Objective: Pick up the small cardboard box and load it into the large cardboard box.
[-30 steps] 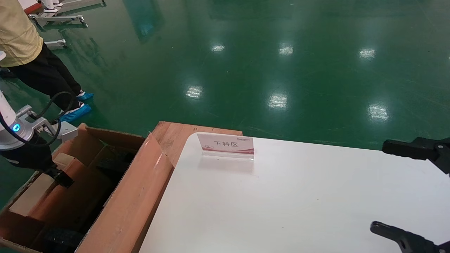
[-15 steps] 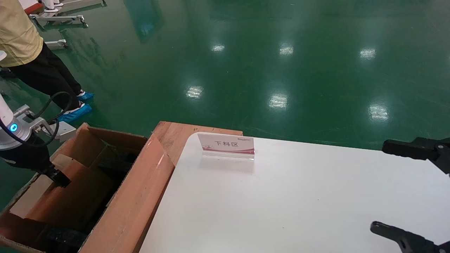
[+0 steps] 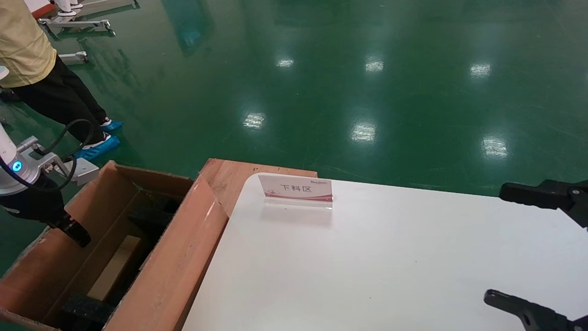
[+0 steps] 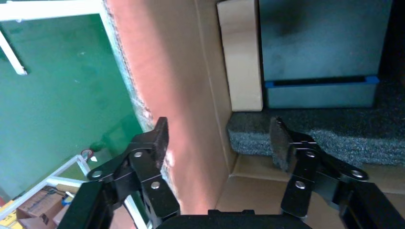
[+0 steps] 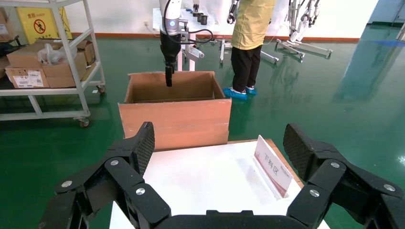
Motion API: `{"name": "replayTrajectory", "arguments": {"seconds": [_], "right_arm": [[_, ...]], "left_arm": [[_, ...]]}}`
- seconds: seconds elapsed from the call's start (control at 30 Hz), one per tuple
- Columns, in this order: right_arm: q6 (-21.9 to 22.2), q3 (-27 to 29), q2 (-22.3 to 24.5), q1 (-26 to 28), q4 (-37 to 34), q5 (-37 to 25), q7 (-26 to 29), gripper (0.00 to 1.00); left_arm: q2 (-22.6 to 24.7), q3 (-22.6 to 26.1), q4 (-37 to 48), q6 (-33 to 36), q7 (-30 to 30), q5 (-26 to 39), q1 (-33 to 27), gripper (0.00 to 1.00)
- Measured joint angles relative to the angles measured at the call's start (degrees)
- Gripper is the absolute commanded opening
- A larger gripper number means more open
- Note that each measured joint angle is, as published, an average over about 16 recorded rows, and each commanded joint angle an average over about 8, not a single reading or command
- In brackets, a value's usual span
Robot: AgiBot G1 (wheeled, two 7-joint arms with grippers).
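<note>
The large cardboard box (image 3: 174, 257) stands on the floor to the left of the white table, flaps up, with black foam (image 3: 85, 307) inside. The small cardboard box (image 3: 112, 266) lies low inside it; only a pale face shows. In the left wrist view that face (image 4: 241, 57) lies beside black foam (image 4: 334, 138). My left gripper (image 3: 77, 233) is open and empty at the carton's outer wall. It straddles that wall (image 4: 172, 71) in the left wrist view (image 4: 219, 131). My right gripper (image 3: 510, 246) is open and empty over the table's right side (image 5: 219, 143). The carton (image 5: 176, 119) also shows in the right wrist view.
A white table (image 3: 367, 257) carries a small sign stand (image 3: 296, 189) at its far left corner. A flat wooden board (image 3: 229, 177) sticks out beneath that corner. A person (image 3: 36, 69) stands behind the carton. A shelf trolley with boxes (image 5: 47, 62) stands farther off.
The small box has left my left gripper and dropped down inside the large carton. The carton's outer flap now stands clear. The right arm has not moved.
</note>
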Motion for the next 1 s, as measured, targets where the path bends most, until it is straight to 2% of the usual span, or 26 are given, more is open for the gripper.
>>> {"name": "replayTrajectory", "arguments": {"seconds": [0.27,0.5,0.77,1.0], "right_arm": [[-0.01,-0.01,0.0,0.01,-0.02,0.0,-0.01,1.0],[-0.01,-0.03,0.0,0.02,-0.04,0.01,-0.02,1.0],[-0.01,-0.06,0.01,0.03,-0.05,0.03,-0.04,1.0],[0.0,-0.07,0.01,0.04,-0.06,0.03,-0.05,1.0]], "left_arm": [[0.46,-0.67,-0.89,-1.12,1.45,-0.09,-1.91,1.0],[-0.38,-3.16,-5.18,-4.15,5.84,-1.36,-7.24,1.0],[-5.44,-8.84,-15.87,-8.52,12.86,-6.65,-15.35,1.0],[-9.82,-13.0,-24.27,-11.05,16.52,-11.15,-19.41,1.0]]}}
